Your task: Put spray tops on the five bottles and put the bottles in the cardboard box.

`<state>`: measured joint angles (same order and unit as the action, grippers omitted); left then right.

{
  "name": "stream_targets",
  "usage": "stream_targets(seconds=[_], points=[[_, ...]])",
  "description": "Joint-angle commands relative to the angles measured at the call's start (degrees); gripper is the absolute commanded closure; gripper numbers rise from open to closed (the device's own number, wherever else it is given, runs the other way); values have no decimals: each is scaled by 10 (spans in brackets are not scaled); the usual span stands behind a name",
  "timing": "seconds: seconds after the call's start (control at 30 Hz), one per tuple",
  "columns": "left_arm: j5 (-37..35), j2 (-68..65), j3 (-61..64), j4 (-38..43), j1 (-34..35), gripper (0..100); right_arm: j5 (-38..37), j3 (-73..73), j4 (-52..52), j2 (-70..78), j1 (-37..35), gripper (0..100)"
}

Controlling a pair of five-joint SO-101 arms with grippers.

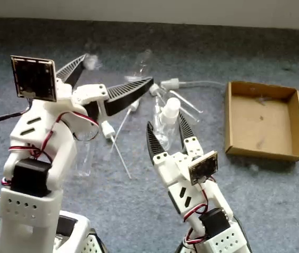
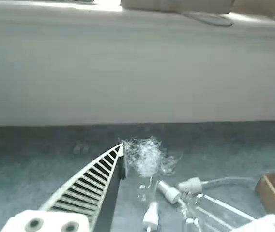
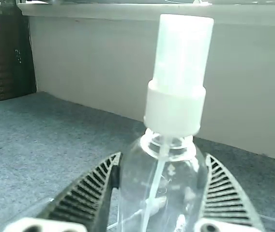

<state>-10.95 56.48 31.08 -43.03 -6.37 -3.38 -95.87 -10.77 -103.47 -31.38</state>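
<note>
1. Your right gripper (image 1: 165, 124) pinches the clear plastic bottle (image 3: 171, 179) upright. Its white spray top (image 3: 178, 72) sits on the neck, so capping looks done.
2. Your left gripper (image 1: 117, 69) hangs spread wide, with a crumpled bit of clear wrapping clinging to one fingertip.
3. Next, carry the bottle to the shallow brown cardboard box (image 1: 260, 118), well apart.

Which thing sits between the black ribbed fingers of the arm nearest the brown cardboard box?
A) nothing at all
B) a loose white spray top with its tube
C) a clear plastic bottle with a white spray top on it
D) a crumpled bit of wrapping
C: the right gripper has a finger on either side of the clear plastic bottle, and the white spray top sits on its neck.
</note>
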Motion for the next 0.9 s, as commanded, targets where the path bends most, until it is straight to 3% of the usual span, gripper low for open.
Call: stream_targets(seconds=[0.0,0.13,0.37,0.53,0.87], points=[[4,22,-23,-142,60,505,-6,-69,-5,-15,11,796],[4,74,-22,-230,73,606,-6,-69,-5,-15,20,796],[7,182,25,-280,73,998,-6,-36,-11,-11,109,797],[4,275,210,-268,71,973,-6,17,-109,-12,145,797],[8,496,577,-34,81,995,-6,78,-131,-11,220,797]])
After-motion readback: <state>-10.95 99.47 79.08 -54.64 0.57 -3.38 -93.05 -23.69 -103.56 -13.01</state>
